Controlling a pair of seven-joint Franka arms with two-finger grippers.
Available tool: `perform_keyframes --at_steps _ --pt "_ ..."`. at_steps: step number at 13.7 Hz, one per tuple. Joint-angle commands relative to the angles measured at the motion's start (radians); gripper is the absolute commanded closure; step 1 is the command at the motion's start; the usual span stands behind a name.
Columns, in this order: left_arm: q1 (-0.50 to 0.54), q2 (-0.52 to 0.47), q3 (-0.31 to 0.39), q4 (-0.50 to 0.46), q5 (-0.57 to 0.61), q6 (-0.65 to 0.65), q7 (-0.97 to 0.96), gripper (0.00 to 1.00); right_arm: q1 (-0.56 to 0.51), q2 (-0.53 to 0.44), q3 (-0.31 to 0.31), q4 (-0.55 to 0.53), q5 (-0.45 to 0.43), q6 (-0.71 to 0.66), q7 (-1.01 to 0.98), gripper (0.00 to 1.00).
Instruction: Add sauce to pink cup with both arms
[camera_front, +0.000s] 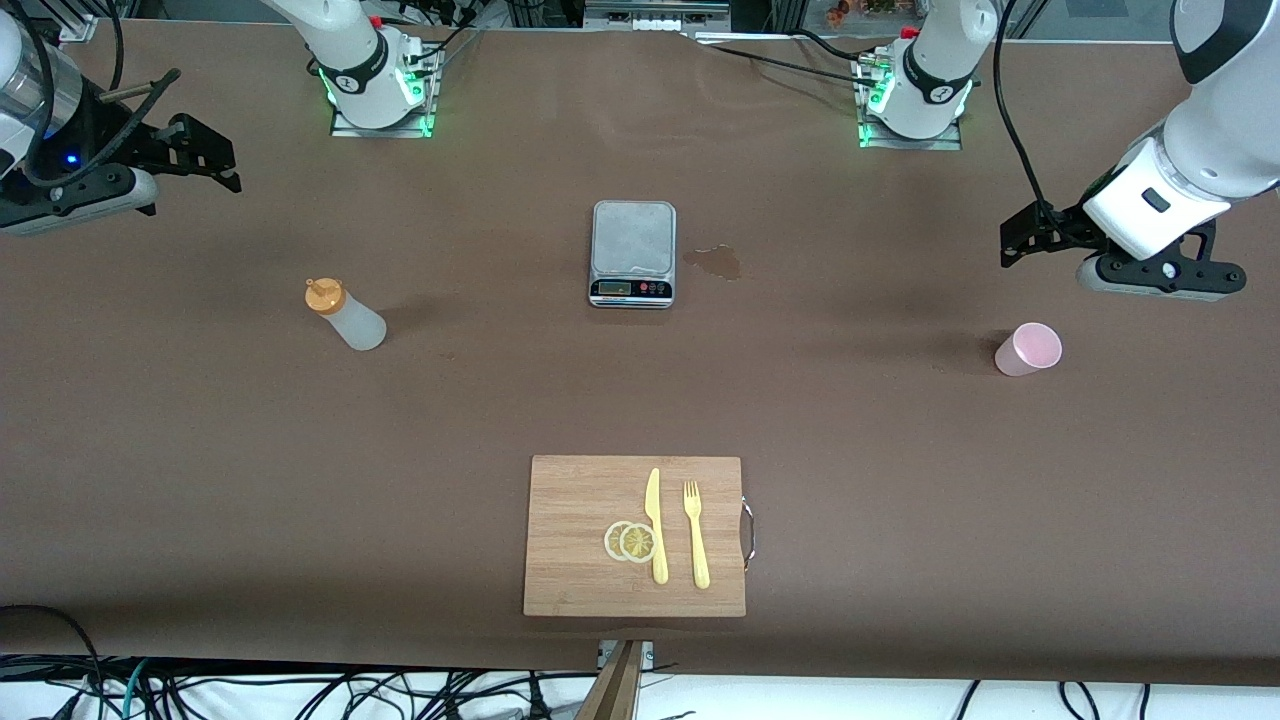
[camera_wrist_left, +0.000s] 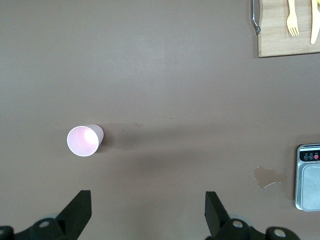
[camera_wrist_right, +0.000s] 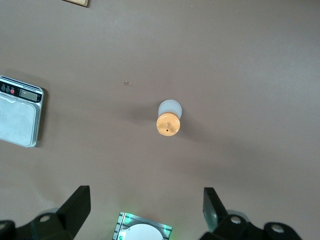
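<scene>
I work in a robotics lab: my two arms are bolted by green-lit bases (camera_front: 378, 95) to a table (camera_front: 200, 450) under brown covering, black cables (camera_front: 300, 690) tangle along its edge, and metal framing (camera_front: 640, 15) stands past my bases.

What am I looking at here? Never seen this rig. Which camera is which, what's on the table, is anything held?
Two white robot arms work at a brown table. One picture looks down from a high camera facing them; the other two come from cameras on each wrist.

The left gripper hangs open above the table near the pink cup, which stands upright at that arm's end. The right gripper hangs open at its own end, with the sauce bottle upright below its wrist camera. Neither holds anything.

Between the two stands a kitchen scale with a small spill beside it. Nearer the front camera is a wooden cutting board carrying a yellow knife, a fork and two lemon slices.
</scene>
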Motion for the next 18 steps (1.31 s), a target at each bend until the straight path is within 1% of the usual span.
perform_keyframes --at_steps 1,15,18 --pt "-0.003 0.014 0.003 0.033 0.001 -0.022 -0.01 0.0 -0.002 0.007 -0.003 0.017 0.017 -0.014 -0.019 0.0" --pt "-0.002 0.023 0.003 0.033 0.001 -0.025 -0.006 0.0 -0.002 0.007 -0.003 0.008 0.006 -0.017 -0.018 0.0" --pt "0.02 0.061 0.001 0.033 0.003 -0.045 -0.003 0.0 0.0 0.011 -0.001 -0.005 0.003 -0.009 -0.012 0.0"
